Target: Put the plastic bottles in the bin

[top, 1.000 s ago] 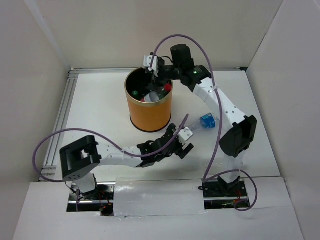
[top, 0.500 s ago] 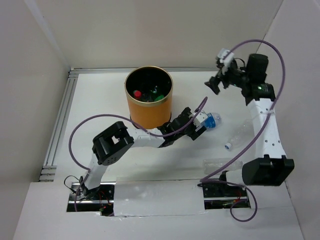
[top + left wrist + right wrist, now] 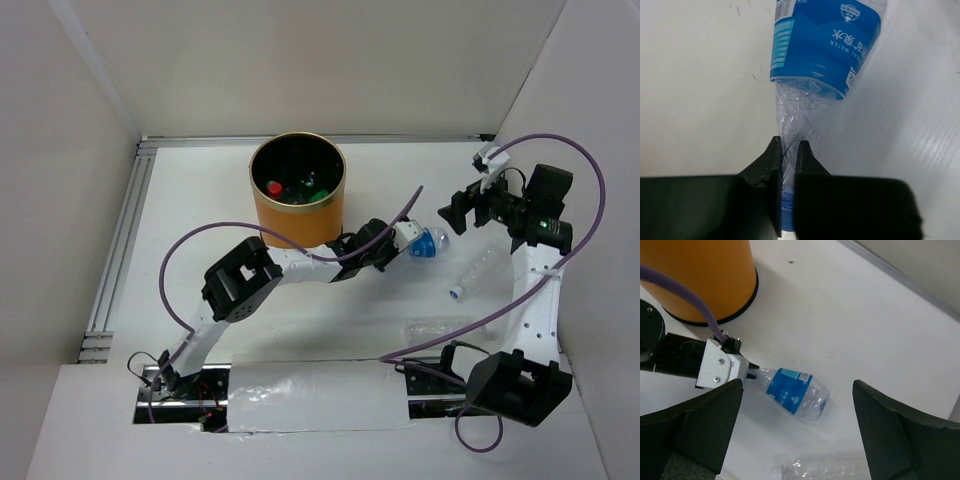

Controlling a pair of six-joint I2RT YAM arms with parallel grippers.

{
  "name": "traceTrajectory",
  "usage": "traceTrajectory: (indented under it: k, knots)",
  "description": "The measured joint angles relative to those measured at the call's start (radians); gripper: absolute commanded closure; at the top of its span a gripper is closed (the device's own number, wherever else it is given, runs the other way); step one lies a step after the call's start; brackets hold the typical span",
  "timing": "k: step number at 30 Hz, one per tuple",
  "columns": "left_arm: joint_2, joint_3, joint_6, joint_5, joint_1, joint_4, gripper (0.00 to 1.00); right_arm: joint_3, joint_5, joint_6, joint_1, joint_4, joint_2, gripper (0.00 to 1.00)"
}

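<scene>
The blue-labelled bottle (image 3: 428,242) lies on the table just right of the orange bin (image 3: 300,225). My left gripper (image 3: 404,238) is shut on its crumpled neck (image 3: 790,130), the fingers (image 3: 771,165) pinching the clear plastic flat. The label (image 3: 825,40) points away from the wrist. My right gripper (image 3: 456,209) hangs open above the table, right of that bottle, which shows between its fingers (image 3: 792,392). Inside the bin lie green bottles (image 3: 314,192) and a red cap (image 3: 275,187). Two clear bottles (image 3: 480,266) (image 3: 445,328) lie on the table to the right.
The bin's black base (image 3: 710,320) stands close to the left wrist camera block (image 3: 720,365). A purple cable (image 3: 415,195) loops over the left arm. White walls close in the table on the left, back and right.
The left gripper has reached the blue-labelled bottle and shut on its neck. The right arm has swung from over the bin to the right side and come lower.
</scene>
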Motion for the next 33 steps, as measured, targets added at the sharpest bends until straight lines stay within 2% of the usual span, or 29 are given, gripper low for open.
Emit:
traceTrajectory:
  k: [4, 9, 10, 12, 13, 15, 17, 21, 24, 27, 28, 33]
  knots:
    - [-0.007, 0.002, -0.01, -0.015, -0.015, -0.037, 1.0, -0.041, 0.066, 0.105, -0.004, 0.019, -0.003, 0.11]
    - [-0.147, -0.086, -0.017, -0.038, -0.023, -0.101, 1.0, -0.076, 0.246, 0.283, -0.011, 0.071, -0.003, 0.33]
    - [-0.196, -0.096, -0.018, -0.045, -0.024, -0.118, 1.0, -0.082, 0.284, 0.316, -0.018, 0.087, -0.003, 0.34]
    - [-0.298, -0.096, -0.029, -0.064, -0.023, -0.131, 1.0, -0.091, 0.352, 0.384, -0.038, 0.107, -0.003, 0.33]
    - [-0.357, -0.085, -0.033, -0.077, -0.021, -0.138, 1.0, -0.096, 0.386, 0.413, -0.047, 0.116, -0.003, 0.25]
    - [-0.447, -0.044, -0.036, -0.103, -0.014, -0.145, 1.0, -0.101, 0.435, 0.462, -0.061, 0.132, -0.003, 0.22]
    - [-0.541, -0.001, -0.037, -0.139, -0.004, -0.136, 1.0, -0.103, 0.47, 0.503, -0.065, 0.141, -0.003, 0.13]
    - [-0.685, 0.026, -0.034, -0.241, 0.019, -0.124, 1.0, -0.105, 0.502, 0.548, -0.065, 0.142, 0.001, 0.11]
    - [-0.737, 0.021, -0.036, -0.349, 0.055, -0.124, 1.0, -0.105, 0.525, 0.562, -0.066, 0.14, 0.026, 0.11]
    - [-0.771, -0.054, -0.061, -0.417, 0.138, -0.156, 0.98, -0.105, 0.551, 0.576, -0.072, 0.13, 0.082, 0.09]
    - [-0.776, -0.087, -0.07, -0.435, 0.171, -0.17, 0.95, -0.105, 0.562, 0.582, -0.076, 0.124, 0.103, 0.09]
    - [-0.767, -0.235, -0.136, -0.499, 0.288, -0.282, 0.39, -0.105, 0.628, 0.62, -0.089, 0.082, 0.202, 0.08]
